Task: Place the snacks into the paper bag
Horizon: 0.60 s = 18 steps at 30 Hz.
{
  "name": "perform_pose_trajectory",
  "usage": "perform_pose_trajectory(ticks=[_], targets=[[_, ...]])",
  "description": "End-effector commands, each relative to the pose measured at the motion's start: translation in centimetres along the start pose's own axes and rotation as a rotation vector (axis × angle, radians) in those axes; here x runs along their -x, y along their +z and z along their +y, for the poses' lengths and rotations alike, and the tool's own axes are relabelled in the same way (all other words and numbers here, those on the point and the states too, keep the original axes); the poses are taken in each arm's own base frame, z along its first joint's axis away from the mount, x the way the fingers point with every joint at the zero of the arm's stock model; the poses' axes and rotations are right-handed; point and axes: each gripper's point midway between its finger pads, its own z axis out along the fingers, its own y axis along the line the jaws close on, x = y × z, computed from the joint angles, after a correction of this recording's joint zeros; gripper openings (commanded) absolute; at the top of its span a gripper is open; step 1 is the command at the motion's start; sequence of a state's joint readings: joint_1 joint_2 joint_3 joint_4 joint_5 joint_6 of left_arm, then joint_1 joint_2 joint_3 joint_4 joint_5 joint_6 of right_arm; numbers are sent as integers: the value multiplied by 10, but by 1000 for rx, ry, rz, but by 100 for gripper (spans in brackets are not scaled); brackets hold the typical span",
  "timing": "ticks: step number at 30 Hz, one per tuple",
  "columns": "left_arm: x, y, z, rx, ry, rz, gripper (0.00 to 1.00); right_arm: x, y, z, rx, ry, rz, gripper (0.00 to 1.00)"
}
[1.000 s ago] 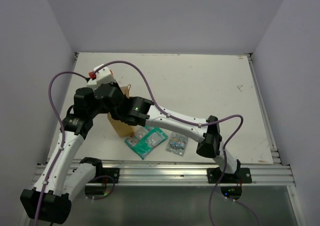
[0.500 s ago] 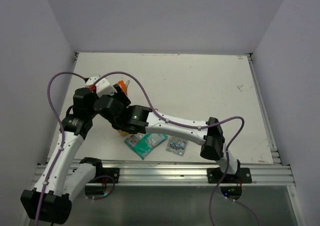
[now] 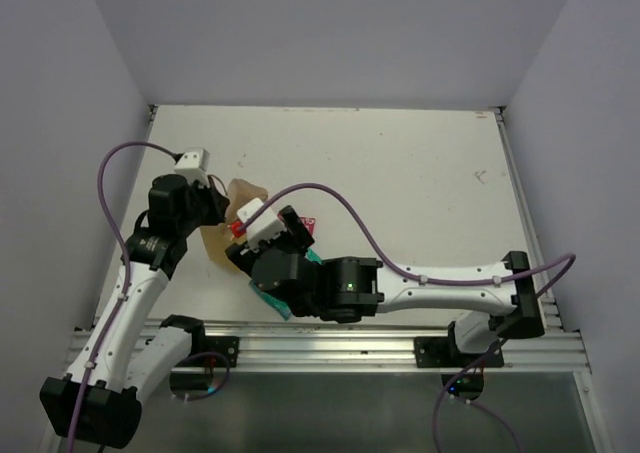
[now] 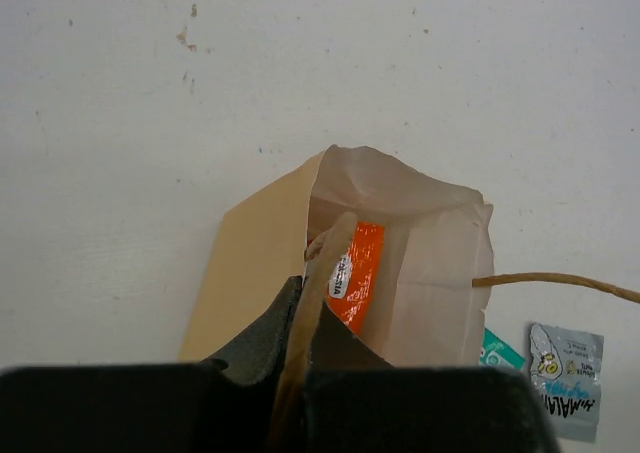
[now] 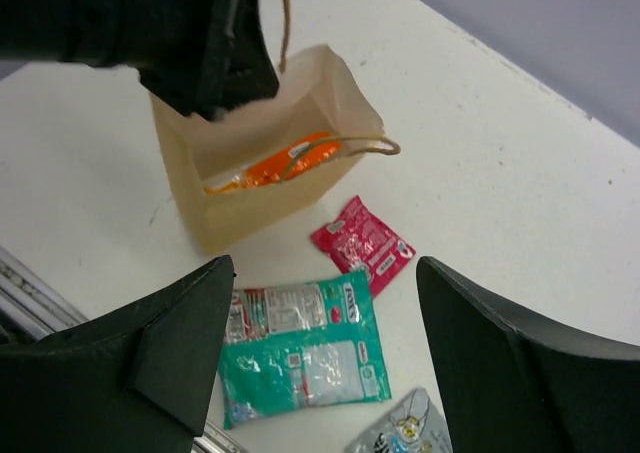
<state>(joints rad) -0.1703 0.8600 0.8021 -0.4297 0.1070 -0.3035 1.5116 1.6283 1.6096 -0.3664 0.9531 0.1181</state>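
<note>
Kraft paper bag [image 5: 240, 211] stands upright on the table [image 3: 420, 173], left of centre, mouth open. Left pincer [image 4: 295, 348] is clamped on the bag's near rim, with the paper wall pinched between its fingers. One orange packet [image 4: 355, 273] is already inside, lying along the inner wall. A thin twine handle [image 4: 560, 283] sticks out sideways from the rim. Right pincer [image 5: 322, 303] hangs above the loose packets with jaws spread wide and nothing between them. Three snacks are on the table outside the bag. The small red packet [image 5: 362, 243] is just beside the bag's base. The teal-green bag [image 5: 300, 348] lies flat near the bag, on the side toward the arm bases. Its corner meets the red packet's; can't tell if they touch. The silvery-blue packet [image 5: 400, 433] is just past the teal one, partly cut off in the right wrist view. From the top view the right arm hides most of the packets; only the red one and edges of the teal one peek out.
</note>
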Motion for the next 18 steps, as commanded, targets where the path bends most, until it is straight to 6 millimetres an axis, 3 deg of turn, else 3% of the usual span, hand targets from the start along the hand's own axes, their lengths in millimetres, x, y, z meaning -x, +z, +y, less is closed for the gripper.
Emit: perform_pose_trajectory(ticks=[1, 5, 11, 18], targets=[[1, 1, 1, -2, 6, -3, 0, -31, -1, -19, -61, 164, 22, 77], [-1, 3, 2, 4, 4, 7, 0, -75, -2, -18, -64, 162, 86, 78], [-2, 3, 6, 32, -1, 9, 0, -110, 11, -5, -6, 200, 86, 84], [-5, 0, 26, 164, -75, 16, 0, -172, 38, -17, 55, 336, 194, 84]])
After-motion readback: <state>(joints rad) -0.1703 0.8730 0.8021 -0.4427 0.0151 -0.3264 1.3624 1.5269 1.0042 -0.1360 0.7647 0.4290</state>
